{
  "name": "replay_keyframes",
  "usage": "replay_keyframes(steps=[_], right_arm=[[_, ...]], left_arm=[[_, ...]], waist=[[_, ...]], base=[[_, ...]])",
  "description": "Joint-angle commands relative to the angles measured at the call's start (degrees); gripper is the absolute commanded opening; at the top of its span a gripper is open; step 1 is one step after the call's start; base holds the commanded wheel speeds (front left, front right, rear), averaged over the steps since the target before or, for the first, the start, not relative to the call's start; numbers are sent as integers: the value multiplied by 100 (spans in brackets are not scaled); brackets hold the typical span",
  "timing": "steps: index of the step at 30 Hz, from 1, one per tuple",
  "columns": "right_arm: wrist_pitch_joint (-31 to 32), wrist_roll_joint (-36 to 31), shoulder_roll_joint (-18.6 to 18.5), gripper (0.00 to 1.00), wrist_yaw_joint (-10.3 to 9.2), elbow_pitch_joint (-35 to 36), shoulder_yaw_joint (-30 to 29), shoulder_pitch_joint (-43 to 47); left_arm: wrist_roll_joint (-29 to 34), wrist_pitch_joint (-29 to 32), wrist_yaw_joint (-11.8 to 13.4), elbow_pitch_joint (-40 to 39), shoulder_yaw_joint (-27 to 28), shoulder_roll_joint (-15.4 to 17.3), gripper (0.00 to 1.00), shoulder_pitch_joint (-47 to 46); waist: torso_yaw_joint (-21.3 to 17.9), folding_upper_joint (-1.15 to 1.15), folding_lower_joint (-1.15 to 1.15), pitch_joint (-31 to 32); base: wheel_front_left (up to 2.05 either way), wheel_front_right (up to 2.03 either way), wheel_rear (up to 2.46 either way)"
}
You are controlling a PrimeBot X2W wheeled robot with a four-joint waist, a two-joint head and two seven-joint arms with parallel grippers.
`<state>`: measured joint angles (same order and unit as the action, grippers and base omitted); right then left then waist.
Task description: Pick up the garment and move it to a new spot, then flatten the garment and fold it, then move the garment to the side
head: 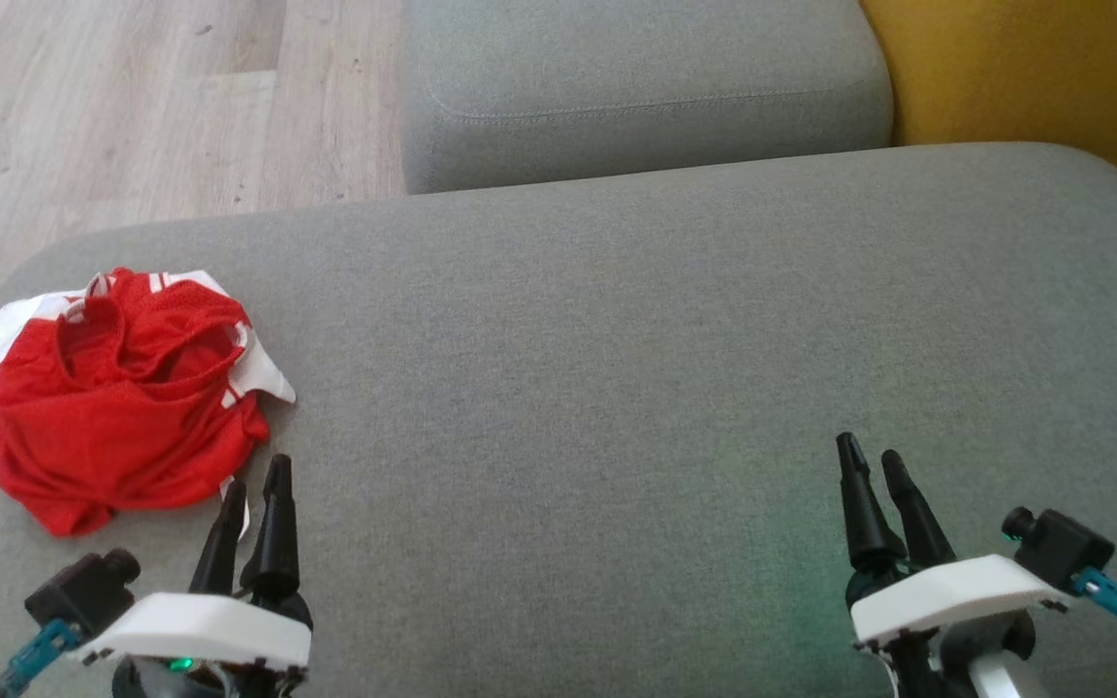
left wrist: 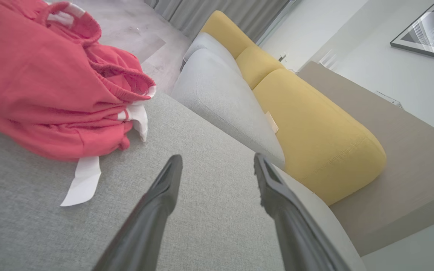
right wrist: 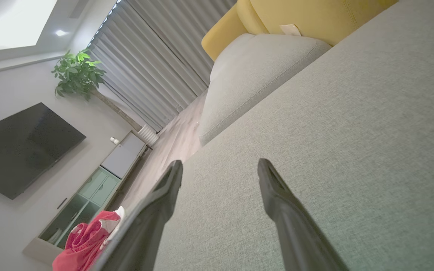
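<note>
A crumpled red garment with white trim (head: pixel 122 397) lies at the left end of the grey sofa seat (head: pixel 617 368). My left gripper (head: pixel 256 475) is open just right of the garment's near edge, empty, above the cushion. The left wrist view has the garment (left wrist: pixel 47 82) at upper left, a white strip hanging from it, and the gripper (left wrist: pixel 217 162) beside it, apart from it. My right gripper (head: pixel 869 454) is open and empty over the right part of the seat. In the right wrist view the gripper (right wrist: pixel 220 165) points along the cushion, the garment (right wrist: pixel 85 241) far off at lower left.
A second grey cushion (head: pixel 636 87) lies beyond the seat, with yellow back cushions (head: pixel 1034 68) at the far right. Wooden floor (head: pixel 132 107) lies past the seat's left and far edges. A TV (right wrist: pixel 21 150), cabinet and plant (right wrist: pixel 77 71) stand across the room.
</note>
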<state>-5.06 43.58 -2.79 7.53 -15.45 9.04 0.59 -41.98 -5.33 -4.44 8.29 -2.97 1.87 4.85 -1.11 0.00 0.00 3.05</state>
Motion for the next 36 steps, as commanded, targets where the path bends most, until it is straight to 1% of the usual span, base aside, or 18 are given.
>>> replay_keyframes(steps=[1,14,26,36], right_arm=[[-100,-226,-57,100,-2,174,133,-311],[-320,-1112,-16,100,-3,182,326,-325],[-523,-1869,-8,100,-3,139,497,-342],[-674,-2447,-8,100,-4,102,552,-341]], left_arm=[[227,-80,46,-261,70,85,100,-118],[1145,-298,123,-414,3,90,100,-11],[1932,-499,80,-507,-16,91,100,73],[2524,-650,98,-594,-27,91,100,149]], waist=[[-4,0,0,8],[-29,0,0,75],[-40,0,0,115],[-55,0,0,165]], base=[[0,0,0],[0,0,0],[0,0,0],[0,0,0]])
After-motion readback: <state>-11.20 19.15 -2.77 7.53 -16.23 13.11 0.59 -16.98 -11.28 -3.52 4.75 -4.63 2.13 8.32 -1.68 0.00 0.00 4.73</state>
